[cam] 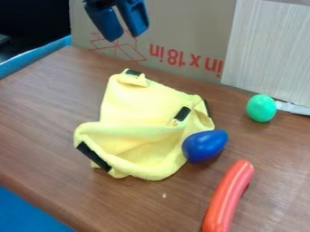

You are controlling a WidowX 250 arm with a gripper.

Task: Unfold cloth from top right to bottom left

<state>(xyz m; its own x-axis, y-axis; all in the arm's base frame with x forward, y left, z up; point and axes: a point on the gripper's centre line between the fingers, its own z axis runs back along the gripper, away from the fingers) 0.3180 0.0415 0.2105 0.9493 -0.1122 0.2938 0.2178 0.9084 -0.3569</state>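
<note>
My gripper (126,34) hangs at the top of the view, left of centre, above and behind the cloth, touching nothing. Its two fingers are apart, with a gap between them. The yellow cloth (142,106) lies crumpled and partly folded in the middle of the wooden table. Black strips mark its top left corner, its right side and its lower left edge. A thick fold runs across its lower half, and part of the right side is bunched up.
A blue egg-shaped object (205,145) touches the cloth's lower right side. A red sausage-like object (227,197) lies at the lower right, and a green ball (261,108) sits farther back. A cardboard panel (181,34) and a light wood-grain board (269,50) stand along the back of the table (42,118).
</note>
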